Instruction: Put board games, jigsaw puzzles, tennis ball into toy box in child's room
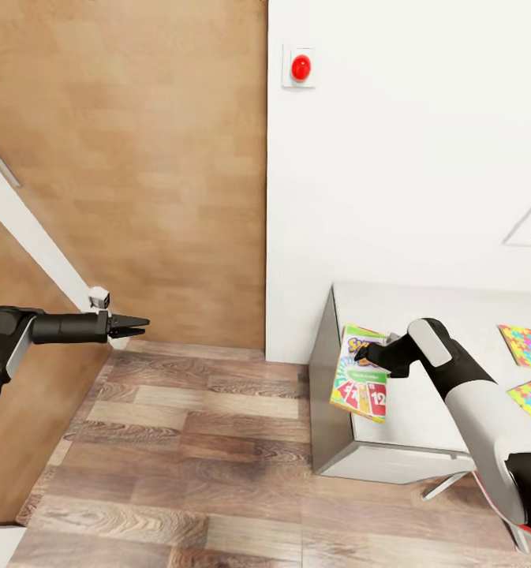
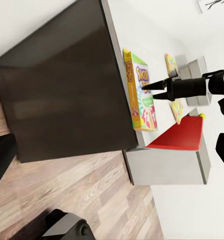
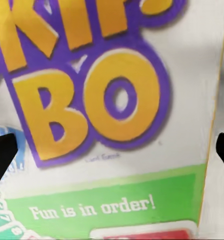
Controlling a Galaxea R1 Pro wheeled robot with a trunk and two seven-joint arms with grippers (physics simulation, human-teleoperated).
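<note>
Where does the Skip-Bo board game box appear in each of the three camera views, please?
Head view: the Skip-Bo box is right of centre, at the table's left edge, with the right gripper on it.
Left wrist view: the box is right of centre, against the table edge.
Right wrist view: its printed cover spans almost the whole picture.
Shared landmark: the box's green strip and Skip-Bo lettering.

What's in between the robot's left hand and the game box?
Nothing stands between them. In the head view the left gripper points toward the game box, with bare wood floor below the gap and the wall corner behind it.
</note>
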